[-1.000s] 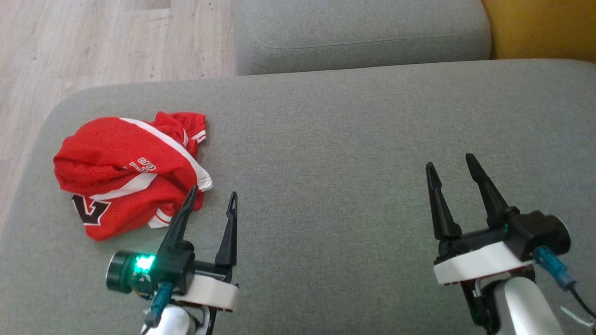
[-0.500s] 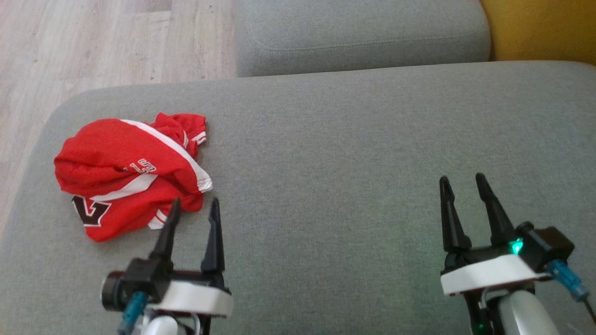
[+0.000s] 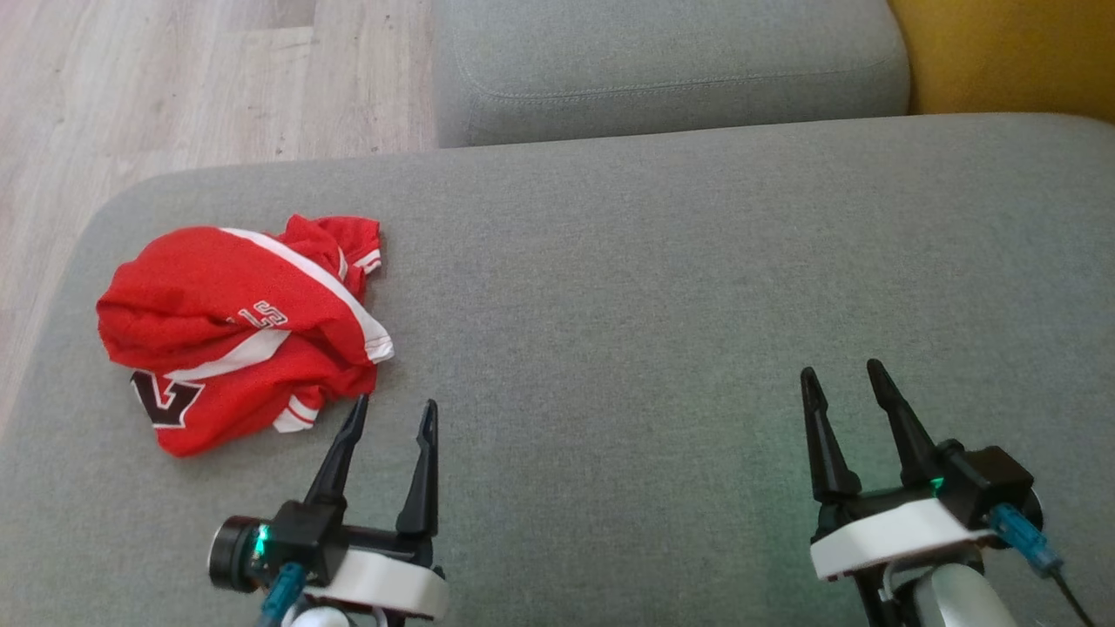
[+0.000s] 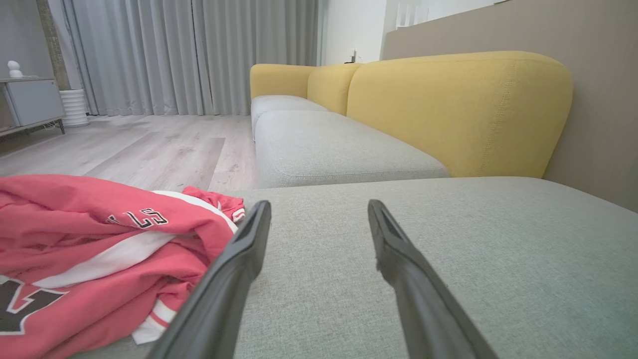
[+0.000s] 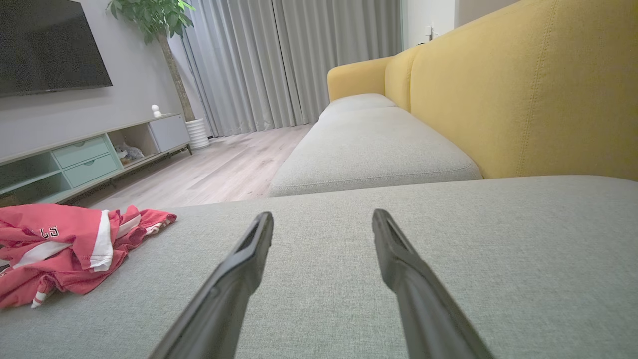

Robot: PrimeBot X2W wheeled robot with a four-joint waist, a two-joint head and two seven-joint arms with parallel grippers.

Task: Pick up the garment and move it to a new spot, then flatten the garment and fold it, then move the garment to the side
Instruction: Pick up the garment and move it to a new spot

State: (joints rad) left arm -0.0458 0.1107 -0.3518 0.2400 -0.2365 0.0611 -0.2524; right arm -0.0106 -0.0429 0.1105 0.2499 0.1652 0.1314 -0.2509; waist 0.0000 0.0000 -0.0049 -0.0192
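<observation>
Garment [image 3: 235, 331] is lying crumpled at the grey cushion's [image 3: 610, 305] left end, untouched, with the left gripper [image 3: 395, 402] hovering just beside it and the right gripper [image 3: 841, 368] waiting well apart, both spreading their fingers wide and holding nothing, seemingly readying the pickup.

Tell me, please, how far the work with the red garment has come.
Done: nothing yet; the red garment lies crumpled near the left end of the grey cushion. In hand: the left hand is open and empty, just beside the garment's near edge; the right hand is open and empty too, far to the right. Left: pick up, move, flatten, fold, set aside.
</observation>
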